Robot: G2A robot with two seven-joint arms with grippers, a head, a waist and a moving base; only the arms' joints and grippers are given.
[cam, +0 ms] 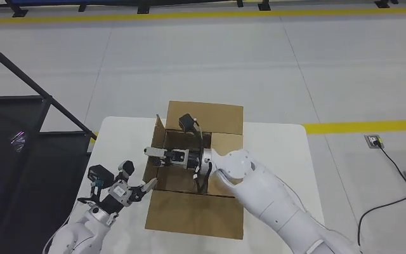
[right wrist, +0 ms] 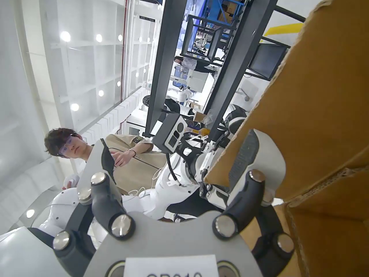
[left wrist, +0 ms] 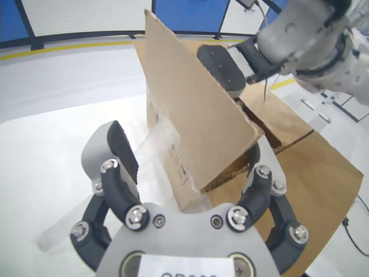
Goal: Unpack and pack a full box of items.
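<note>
Box (cam: 193, 216) on worktop (cam: 279, 146), left hand (cam: 139, 176) wide astride its corner, right hand (cam: 152, 153) wide at upright flap (left wrist: 190, 108).

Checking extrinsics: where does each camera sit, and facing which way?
Top view: above the arms, looking down at table and open box; left gripper, right gripper show.
Left wrist view: on left wrist, facing the box's upright flap past its open fingers; right gripper beyond.
Right wrist view: on right wrist, tilted up past the flap into the room; open fingers show.
Shared: the flap, from opposite sides.
</note>
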